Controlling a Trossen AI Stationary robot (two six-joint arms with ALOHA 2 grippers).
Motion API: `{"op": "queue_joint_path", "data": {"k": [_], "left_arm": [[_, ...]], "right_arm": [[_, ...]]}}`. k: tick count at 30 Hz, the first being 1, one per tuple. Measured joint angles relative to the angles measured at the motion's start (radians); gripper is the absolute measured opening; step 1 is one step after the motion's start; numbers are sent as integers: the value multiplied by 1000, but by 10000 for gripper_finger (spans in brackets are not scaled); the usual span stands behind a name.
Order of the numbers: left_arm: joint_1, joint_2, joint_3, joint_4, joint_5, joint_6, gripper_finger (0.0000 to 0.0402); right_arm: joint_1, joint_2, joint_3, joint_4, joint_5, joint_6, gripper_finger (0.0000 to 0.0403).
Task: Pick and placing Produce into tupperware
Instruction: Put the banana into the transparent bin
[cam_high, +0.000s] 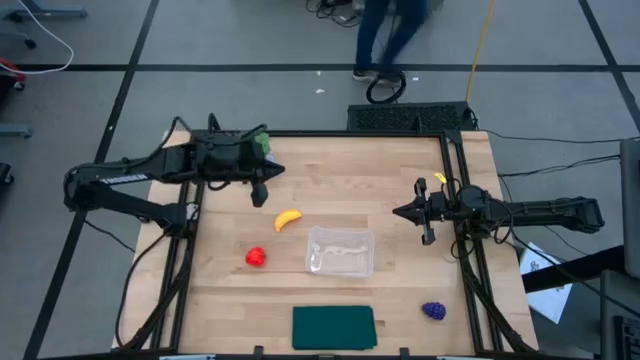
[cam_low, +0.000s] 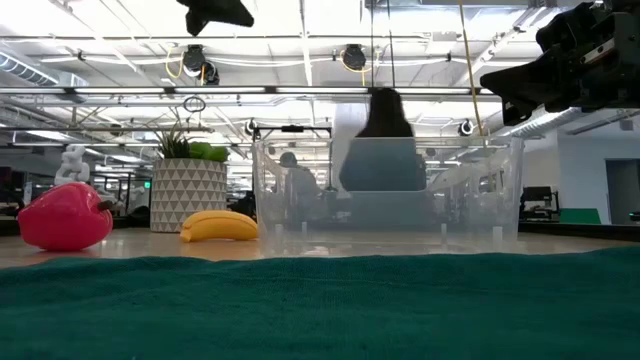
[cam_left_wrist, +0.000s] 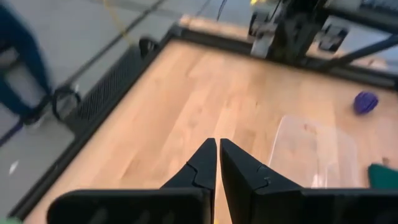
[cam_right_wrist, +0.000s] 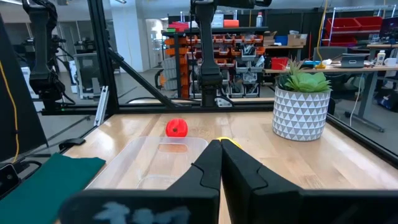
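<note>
The yellow banana (cam_high: 288, 219) lies on the wooden table near its middle, and the red round fruit (cam_high: 256, 257) sits nearer the near edge, to its left. The clear tupperware (cam_high: 340, 250) rests flat beside them and holds nothing. The purple grape bunch (cam_high: 433, 311) lies near the near right corner. My left gripper (cam_high: 262, 192) hovers shut above the table, on the far left of the banana (cam_low: 218, 226). My right gripper (cam_high: 400, 212) hovers shut to the right of the tupperware (cam_right_wrist: 155, 158), facing the red fruit (cam_right_wrist: 176, 127).
A dark green mat (cam_high: 333, 327) lies at the near edge. A potted plant (cam_high: 262, 142) stands at the far left by the left arm. Black frame posts run along both sides of the table. A person (cam_high: 385, 40) walks on the floor beyond the far edge.
</note>
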Motion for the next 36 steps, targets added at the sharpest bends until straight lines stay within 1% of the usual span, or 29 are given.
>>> {"op": "queue_joint_path", "data": {"k": [8,14,20,26,31,36], "left_arm": [[26,126,143,-214,-3,-43,26],[45,217,224,-348,23,-99,26],[45,320,334,-501,30,-102,26],[45,395,440,-626,30,-103,26],[45,435,484,-690,30,-98,26],[44,463,494,-722,47,-80,26]], "right_arm": [[0,0,0,0,0,0,0],[0,0,0,0,0,0,0],[0,0,0,0,0,0,0],[0,0,0,0,0,0,0],[0,0,0,0,0,0,0],[0,0,0,0,0,0,0]]}}
